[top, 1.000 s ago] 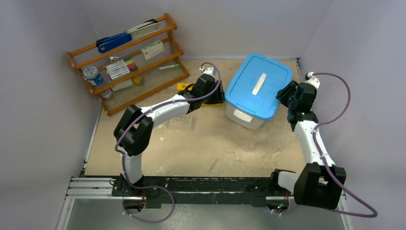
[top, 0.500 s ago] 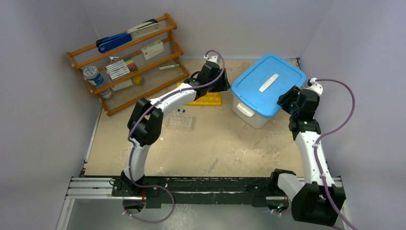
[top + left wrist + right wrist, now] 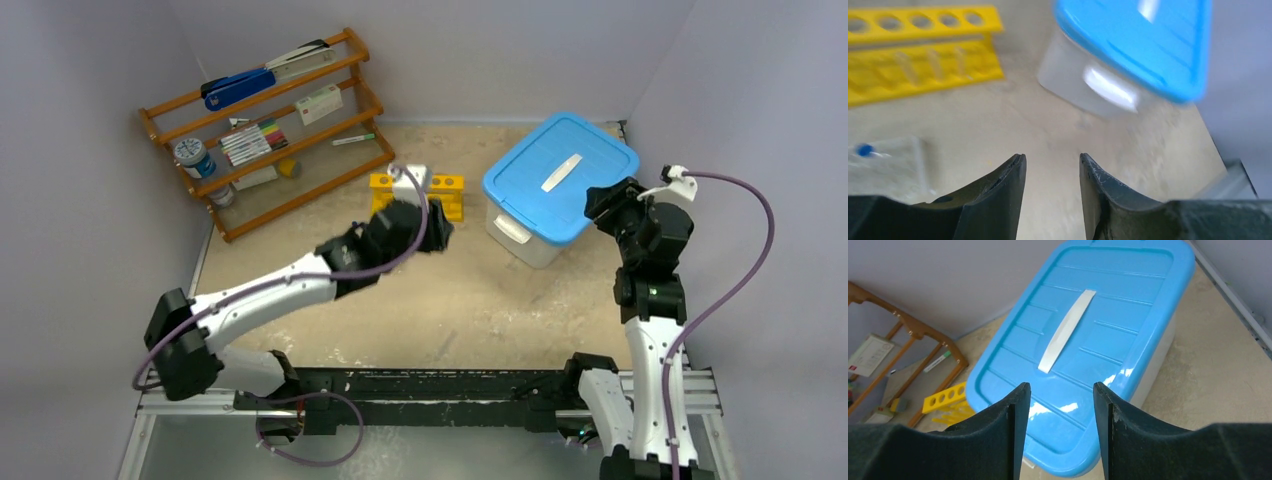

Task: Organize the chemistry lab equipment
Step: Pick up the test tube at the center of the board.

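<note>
Back from the far side of the counter (image 3: 480, 300), the left arm has swung down to the middle of the top view. Its left gripper (image 3: 1050, 167) hangs partly open with nothing in it. A yellow rack (image 3: 448, 188) sits at the upper middle, just left of the blue-lid box (image 3: 560, 175). At the lower left of the left wrist view lies the clear tube tray (image 3: 890, 162), with a blue-capped tube (image 3: 864, 149). The right gripper (image 3: 1060, 395) is partly open too, holding nothing, above the blue lid.

The yellow six-hole rack (image 3: 918, 47) stands upright, with the clear tube tray (image 3: 895, 165) near it holding a blue-capped tube (image 3: 864, 149).
</note>
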